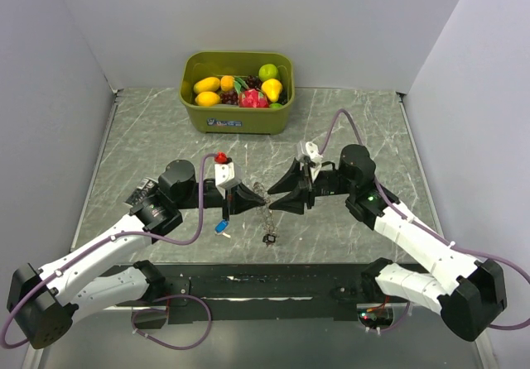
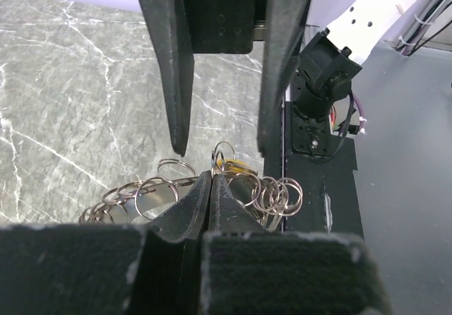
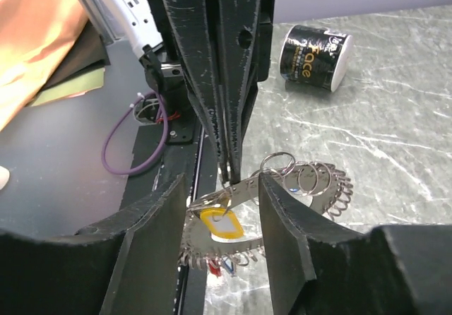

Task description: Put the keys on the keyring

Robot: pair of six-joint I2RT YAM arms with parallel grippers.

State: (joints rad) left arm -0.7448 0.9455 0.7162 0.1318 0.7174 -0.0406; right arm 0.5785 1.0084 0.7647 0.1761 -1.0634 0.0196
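Note:
The keyring [image 3: 304, 182] is a curved metal band strung with several small rings. It hangs from my left gripper [image 1: 247, 197] above the table, with its dark tag [image 1: 269, 238] at the bottom. My left gripper [image 2: 212, 175] is shut on the keyring at a small ring beside the yellow key [image 3: 220, 223]. Red and blue keys [image 3: 224, 265] hang on the lower part of the keyring. My right gripper [image 3: 220, 184] is open, its jaws on either side of the yellow key and the left fingertips [image 3: 227, 161]. A blue key [image 1: 222, 227] hangs from my left arm.
A green bin [image 1: 238, 122] of toy fruit stands at the back centre. A black and white can [image 3: 311, 57] lies on the table beyond the left arm. A dark strip [image 1: 273, 285] runs along the near edge between the arm bases.

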